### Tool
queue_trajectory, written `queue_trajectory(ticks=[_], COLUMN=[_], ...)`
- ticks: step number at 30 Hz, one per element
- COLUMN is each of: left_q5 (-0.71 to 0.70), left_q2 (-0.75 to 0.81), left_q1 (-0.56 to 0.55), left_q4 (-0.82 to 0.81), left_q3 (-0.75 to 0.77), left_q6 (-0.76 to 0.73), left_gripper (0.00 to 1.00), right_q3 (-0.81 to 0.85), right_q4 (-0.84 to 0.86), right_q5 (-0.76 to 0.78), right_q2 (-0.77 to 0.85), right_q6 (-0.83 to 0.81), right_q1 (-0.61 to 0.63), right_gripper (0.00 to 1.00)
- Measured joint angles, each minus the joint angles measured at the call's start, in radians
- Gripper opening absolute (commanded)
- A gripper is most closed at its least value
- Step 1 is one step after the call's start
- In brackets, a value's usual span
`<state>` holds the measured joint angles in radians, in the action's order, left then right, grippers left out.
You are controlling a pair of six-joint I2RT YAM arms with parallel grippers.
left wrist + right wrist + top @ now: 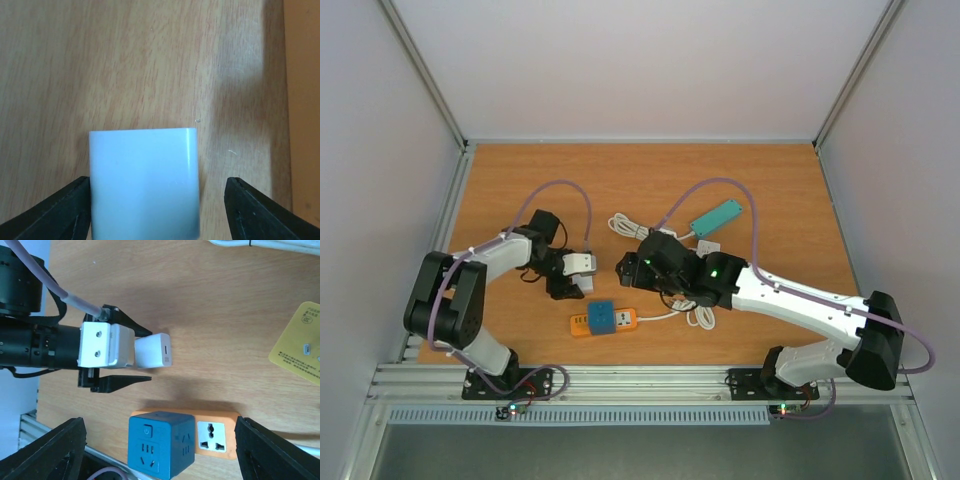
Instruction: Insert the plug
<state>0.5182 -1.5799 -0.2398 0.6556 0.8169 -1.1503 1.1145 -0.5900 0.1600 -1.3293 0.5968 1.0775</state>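
The plug is a white square charger (583, 263) with a slot on its end face (154, 350); its prongs are hidden. It sits between the fingers of my left gripper (578, 274). In the left wrist view the charger (144, 182) touches the left finger (65, 210), and a gap separates it from the right finger (260, 210). The left gripper (157, 181) is open. The orange power strip (626, 320) carries a blue cube socket (602, 318) and lies just in front. My right gripper (160, 425) is open and empty above the strip (220, 437) and cube (160, 445).
A teal flat device (715, 215) and a coiled white cable (625, 225) lie behind the right arm. A yellow labelled item (300, 345) shows at the right of the right wrist view. The table's front rail (640, 380) is near the strip.
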Motion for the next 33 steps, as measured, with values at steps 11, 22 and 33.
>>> queue_trajectory(ticks=[11,22,33], left_q5=[-0.05,0.009,0.152], left_q2=[-0.01,0.212,0.337], left_q1=[-0.062,-0.08,-0.163], left_q4=[-0.061,0.005,0.101], left_q3=[-0.013,0.166,0.23], left_q6=[0.06,0.162,0.225], left_gripper=[0.05,0.01,0.01], right_q3=[-0.117,-0.181,-0.187], right_q4=[0.122,0.27,0.452], right_q5=[-0.138,-0.297,-0.508], right_q2=[0.069,0.115,0.083], right_q6=[-0.055,-0.148,-0.209], right_q1=[-0.121,-0.226,-0.23], right_gripper=[0.79,0.83,0.82])
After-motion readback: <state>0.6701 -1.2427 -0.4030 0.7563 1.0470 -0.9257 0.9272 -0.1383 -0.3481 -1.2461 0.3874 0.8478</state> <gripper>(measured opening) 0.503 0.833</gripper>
